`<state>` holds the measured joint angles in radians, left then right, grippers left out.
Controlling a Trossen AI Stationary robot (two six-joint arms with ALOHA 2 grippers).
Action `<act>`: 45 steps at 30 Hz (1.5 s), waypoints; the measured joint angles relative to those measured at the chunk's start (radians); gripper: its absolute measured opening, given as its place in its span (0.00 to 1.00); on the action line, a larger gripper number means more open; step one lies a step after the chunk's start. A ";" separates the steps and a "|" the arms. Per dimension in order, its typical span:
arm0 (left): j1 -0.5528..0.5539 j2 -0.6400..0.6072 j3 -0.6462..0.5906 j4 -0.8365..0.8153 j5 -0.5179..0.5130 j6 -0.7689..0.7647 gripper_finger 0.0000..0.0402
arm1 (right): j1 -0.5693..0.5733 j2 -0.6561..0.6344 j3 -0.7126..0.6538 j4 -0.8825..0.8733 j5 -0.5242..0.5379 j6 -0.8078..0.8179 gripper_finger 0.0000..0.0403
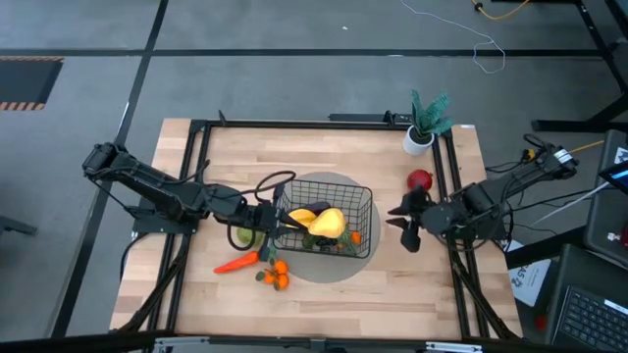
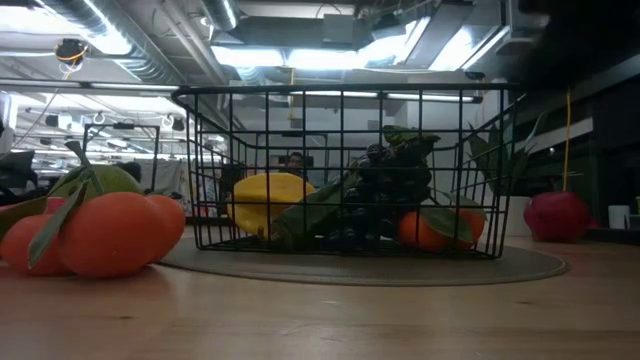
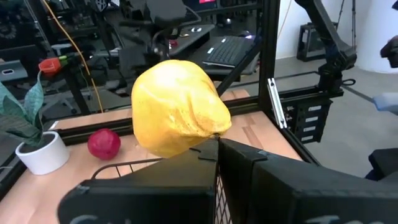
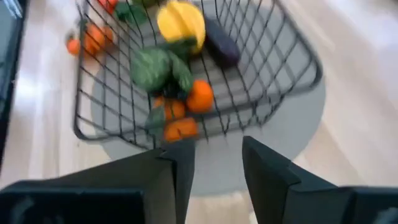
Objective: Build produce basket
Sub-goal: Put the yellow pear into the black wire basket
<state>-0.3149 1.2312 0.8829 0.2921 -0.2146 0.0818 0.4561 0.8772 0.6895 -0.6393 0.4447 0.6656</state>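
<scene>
L gripper (image 1: pixel 263 218) at basket (image 1: pixel 361 201) left wall, clamped on a yellow piece (image 3: pixel 177 109) (held above the rim). R gripper (image 1: pixel 402 223) open, just right of the grey mat (image 1: pixel 368 257). Carrot (image 1: pixel 235 263) and oranges (image 1: pixel 275 276) on table, apple (image 1: pixel 420 180) near plant (image 1: pixel 426 120).

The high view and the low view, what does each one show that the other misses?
Only the high view shows both arms: the left end effector at the basket's left wall, the right end effector open, beside the grey mat; also the carrot and potted plant. Only the low view shows the room's ceiling lights and a person behind. Both show basket, yellow fruit, oranges and red apple.
</scene>
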 joint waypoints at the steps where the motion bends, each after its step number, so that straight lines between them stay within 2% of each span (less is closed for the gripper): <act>1: 0.000 0.000 0.000 -0.004 0.000 0.000 0.00 | 0.000 0.001 -0.016 -0.001 -0.003 0.028 0.31; 7: 0.001 0.000 0.000 -0.007 0.000 0.000 0.00 | -0.028 0.006 -0.115 0.096 0.047 0.116 0.31; 12: 0.001 0.000 0.000 -0.007 0.000 0.000 0.00 | -0.101 0.012 -0.154 0.183 -0.024 0.112 0.31; 21: 0.001 0.000 0.000 -0.007 0.000 0.000 0.00 | -0.232 0.040 -0.154 0.277 -0.064 -0.038 0.31; 30: 0.001 0.000 0.000 -0.011 0.000 0.000 0.00 | -0.287 0.166 -0.154 0.372 -0.126 -0.099 0.31; 39: 0.002 0.000 0.000 -0.016 0.000 0.000 0.00 | -0.340 0.210 -0.154 0.426 -0.036 -0.102 0.31; 45: 0.002 0.000 0.000 -0.019 0.000 0.000 0.00 | -0.343 0.210 -0.154 0.477 -0.020 -0.106 0.31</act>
<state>-0.3126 1.2308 0.8829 0.2733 -0.2150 0.0814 0.1131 1.0868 0.5358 -0.1627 0.4250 0.5594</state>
